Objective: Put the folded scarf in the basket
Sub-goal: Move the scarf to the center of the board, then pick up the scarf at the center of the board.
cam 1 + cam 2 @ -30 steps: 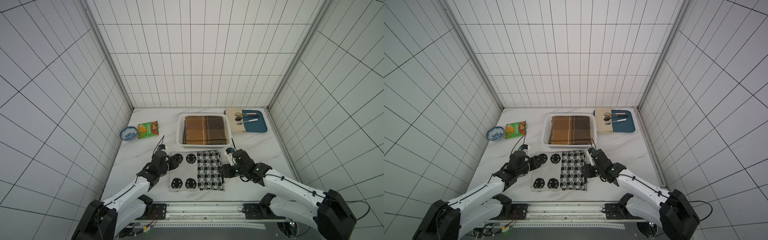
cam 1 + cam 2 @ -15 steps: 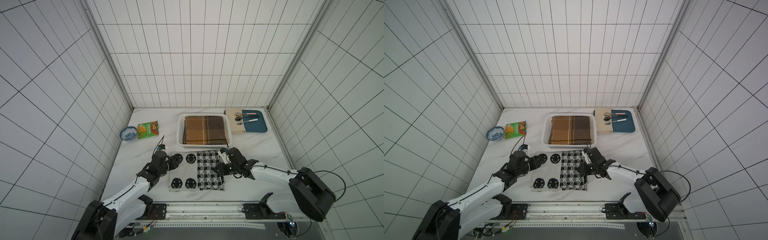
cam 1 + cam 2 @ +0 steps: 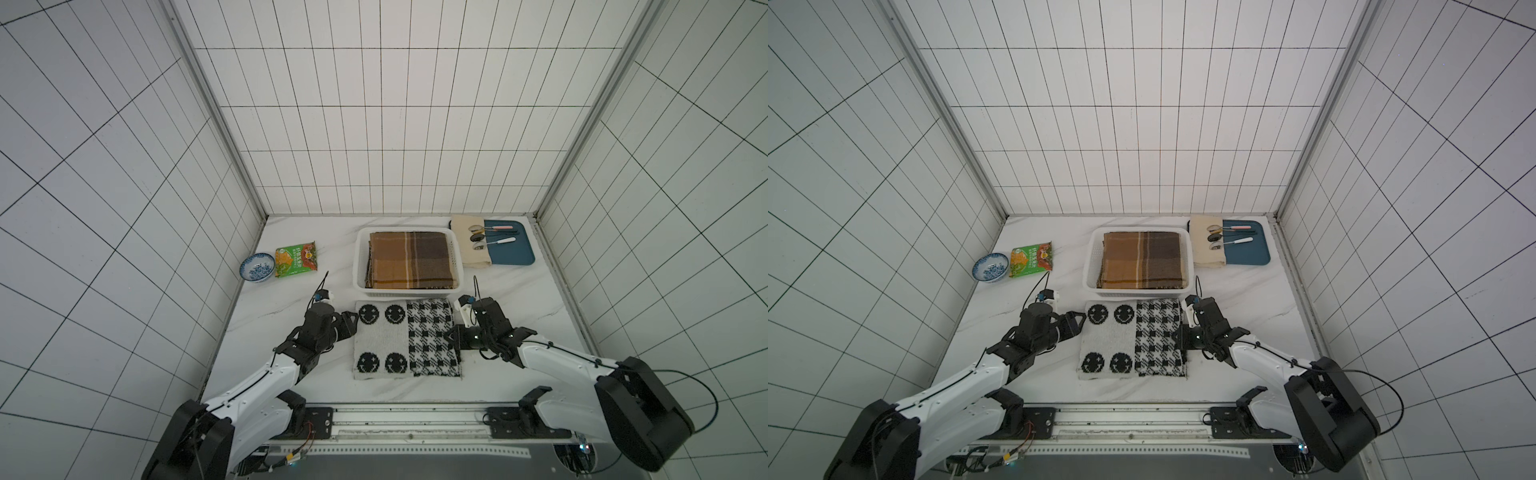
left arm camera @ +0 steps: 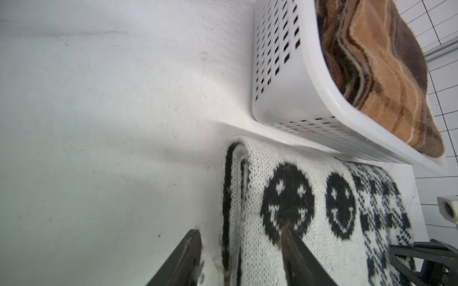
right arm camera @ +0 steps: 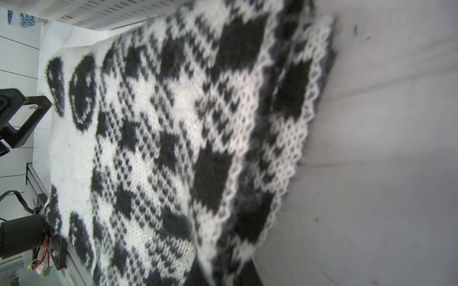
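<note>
- folded scarf (image 3: pixel 407 338) is laid flat on bench (image 3: pixel 519 311), just before basket (image 3: pixel 358 266), which holds a brown scarf (image 3: pixel 409 259).
- R pincer (image 3: pixel 452 337) is clamped on its R edge; L pincer (image 3: pixel 352 324) is spread astride L edge.
- All layers should be pinched at L, then both sides lifted level over rim.
- Both arms are held low, reaching inward.

Between the jaws of your left gripper (image 4: pixel 240 230) you have a fuzzy, matt knitted scarf (image 4: pixel 319 222); beyond them, the basket (image 4: pixel 285 109) is smooth, glossy plastic holding napped woven cloth (image 4: pixel 386 74).
</note>
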`<act>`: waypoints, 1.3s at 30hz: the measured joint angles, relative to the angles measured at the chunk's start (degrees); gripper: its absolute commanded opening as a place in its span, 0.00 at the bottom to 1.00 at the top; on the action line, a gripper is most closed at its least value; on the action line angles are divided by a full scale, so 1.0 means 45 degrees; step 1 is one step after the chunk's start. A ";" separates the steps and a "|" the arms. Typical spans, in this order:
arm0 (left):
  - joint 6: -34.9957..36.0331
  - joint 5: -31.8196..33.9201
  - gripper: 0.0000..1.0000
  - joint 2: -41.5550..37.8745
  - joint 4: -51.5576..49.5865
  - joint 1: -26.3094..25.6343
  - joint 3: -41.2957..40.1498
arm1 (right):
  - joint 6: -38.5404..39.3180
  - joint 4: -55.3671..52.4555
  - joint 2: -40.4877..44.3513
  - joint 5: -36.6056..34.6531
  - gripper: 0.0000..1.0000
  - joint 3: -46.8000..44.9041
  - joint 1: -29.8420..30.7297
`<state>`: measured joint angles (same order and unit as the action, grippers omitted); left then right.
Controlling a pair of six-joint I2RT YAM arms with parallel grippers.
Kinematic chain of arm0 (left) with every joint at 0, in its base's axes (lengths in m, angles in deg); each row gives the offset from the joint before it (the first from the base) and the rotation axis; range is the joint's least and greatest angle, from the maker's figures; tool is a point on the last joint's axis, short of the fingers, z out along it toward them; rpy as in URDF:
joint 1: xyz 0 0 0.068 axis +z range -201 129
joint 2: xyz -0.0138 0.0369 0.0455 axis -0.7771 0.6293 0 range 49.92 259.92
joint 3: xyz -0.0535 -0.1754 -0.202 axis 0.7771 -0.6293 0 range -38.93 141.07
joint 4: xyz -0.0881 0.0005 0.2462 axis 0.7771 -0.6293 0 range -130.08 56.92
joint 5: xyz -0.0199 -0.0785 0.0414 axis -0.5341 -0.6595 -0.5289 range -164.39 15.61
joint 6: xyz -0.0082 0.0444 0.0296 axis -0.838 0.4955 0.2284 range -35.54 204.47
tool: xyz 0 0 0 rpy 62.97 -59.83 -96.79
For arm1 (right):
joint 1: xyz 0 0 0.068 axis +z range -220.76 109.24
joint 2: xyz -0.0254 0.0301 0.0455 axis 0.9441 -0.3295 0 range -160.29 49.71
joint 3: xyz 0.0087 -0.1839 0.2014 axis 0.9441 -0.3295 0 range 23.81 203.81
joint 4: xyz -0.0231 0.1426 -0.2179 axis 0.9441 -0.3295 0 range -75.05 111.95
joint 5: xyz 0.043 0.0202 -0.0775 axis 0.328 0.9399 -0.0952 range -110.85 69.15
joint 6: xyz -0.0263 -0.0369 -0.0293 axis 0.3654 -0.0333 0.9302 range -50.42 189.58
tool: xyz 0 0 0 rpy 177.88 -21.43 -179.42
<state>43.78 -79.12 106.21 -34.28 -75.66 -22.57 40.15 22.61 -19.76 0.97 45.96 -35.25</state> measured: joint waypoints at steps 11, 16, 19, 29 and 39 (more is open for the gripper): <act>-0.0287 -0.0010 0.58 0.2992 0.3075 -0.1175 -0.0520 | 0.0005 -0.0010 -0.0121 0.0058 0.09 0.0000 -0.0058; -0.0529 -0.0563 0.20 0.4391 0.5187 -0.1389 -0.0767 | 0.0000 0.0049 -0.0160 0.0131 0.10 0.0000 -0.0058; -0.0680 -0.0879 0.08 0.4498 0.5561 -0.1496 -0.0952 | 0.0000 0.0194 -0.0379 0.0243 0.09 0.0000 0.0024; -0.0636 -0.1175 0.00 0.1277 0.3026 -0.1831 -0.0816 | 0.0117 -0.0214 0.0821 0.0355 0.00 0.0005 0.0656; -0.0491 -0.1190 0.00 -0.2433 -0.0607 -0.2395 0.1112 | 0.0549 -0.3983 0.4585 0.0228 0.00 0.1661 0.0850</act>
<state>41.57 -84.48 95.26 -37.01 -86.44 -17.57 42.62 4.69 0.87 2.00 53.43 -31.43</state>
